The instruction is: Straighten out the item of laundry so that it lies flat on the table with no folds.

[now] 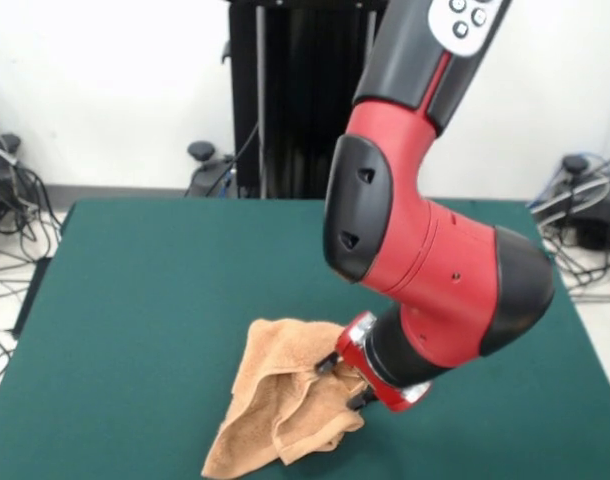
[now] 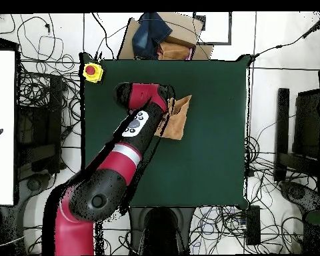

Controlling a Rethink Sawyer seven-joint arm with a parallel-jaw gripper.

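From the front view, the towel is lying crumpled on the green table, down near the camera-side edge and a little left of centre, and the gripper is sitting right at the towel's upper right side, its dark tips pressing into the cloth. The arm is swooping in from the top, its red and black bulk hanging just right of the towel. The cloth is looking bunched and folded over itself, with a long flap trailing toward the lower left. No writing is readable on the towel; the arm is showing a cluster of round buttons at the top, too small to read. The fingers are open, not pinching the cloth. Switching to the overhead view, the towel is showing as a tan patch in the upper middle of the table, just right of the arm's end, touching it. The gripper itself is hiding under the arm's wrist here. A yellow box with a red button is sitting at the table's upper left corner.
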